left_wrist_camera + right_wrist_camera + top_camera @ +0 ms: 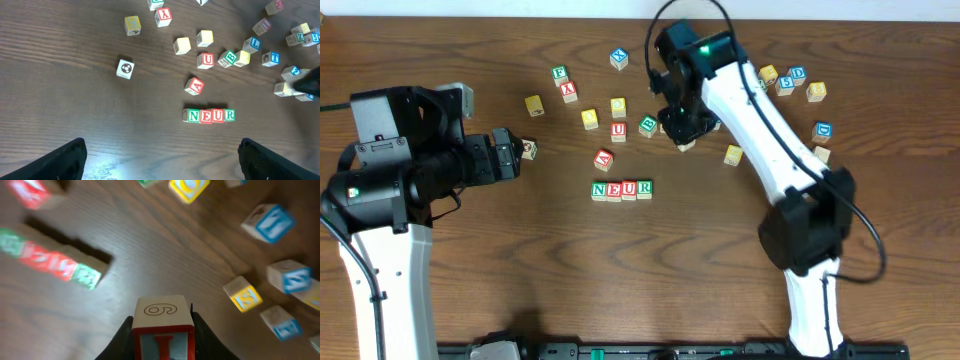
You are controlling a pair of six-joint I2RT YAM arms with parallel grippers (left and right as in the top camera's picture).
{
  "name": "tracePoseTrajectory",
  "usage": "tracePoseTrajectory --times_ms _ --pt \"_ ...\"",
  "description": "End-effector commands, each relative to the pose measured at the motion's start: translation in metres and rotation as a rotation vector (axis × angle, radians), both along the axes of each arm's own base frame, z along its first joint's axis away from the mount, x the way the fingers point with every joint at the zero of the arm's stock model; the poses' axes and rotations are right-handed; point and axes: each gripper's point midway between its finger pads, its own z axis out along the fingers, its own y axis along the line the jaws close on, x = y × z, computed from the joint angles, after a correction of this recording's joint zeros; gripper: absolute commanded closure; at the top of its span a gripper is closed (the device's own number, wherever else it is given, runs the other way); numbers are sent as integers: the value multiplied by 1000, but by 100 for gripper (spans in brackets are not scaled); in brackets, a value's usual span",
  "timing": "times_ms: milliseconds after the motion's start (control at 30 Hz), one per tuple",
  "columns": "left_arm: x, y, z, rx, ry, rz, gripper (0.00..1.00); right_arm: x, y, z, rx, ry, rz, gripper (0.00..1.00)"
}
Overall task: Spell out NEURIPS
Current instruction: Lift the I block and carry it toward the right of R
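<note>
On the wooden surface (470, 40), we see the white right arm (760, 120) reaching in over the scattered cubes, while the left arm (390, 180) sits at the left side. The N-E-U-R row (621, 189) lies near the middle, its four cubes touching. From overhead, the right jaws hide most of their cube. Only the right wrist view shows it plainly: the I cube (162, 330), with a red letter on one face and a 6 on another, pinched between the right jaws. In the left wrist view the left jaws stand spread wide, holding nothing, with the row ahead of them.
</note>
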Motion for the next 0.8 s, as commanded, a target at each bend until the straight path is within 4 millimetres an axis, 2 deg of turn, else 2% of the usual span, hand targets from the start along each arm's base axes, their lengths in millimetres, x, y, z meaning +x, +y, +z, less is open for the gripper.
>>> tracePoseTrajectory --times_ms 0,167,367,600,767 --pt "0 0 7 4 -22 -8 5 -9 1 28 -12 -78 -38 99" --pt "0 0 7 4 -22 -8 5 -25 -2 14 -66 -73 -33 99" --pt "0 0 7 4 -22 -8 5 -53 -4 -23 -60 -39 -77 99" --pt "0 0 7 4 -22 -8 5 -84 11 -45 -36 -46 -172 99" --pt "0 0 7 4 -22 -8 5 -90 14 -55 -80 -98 -266 99"
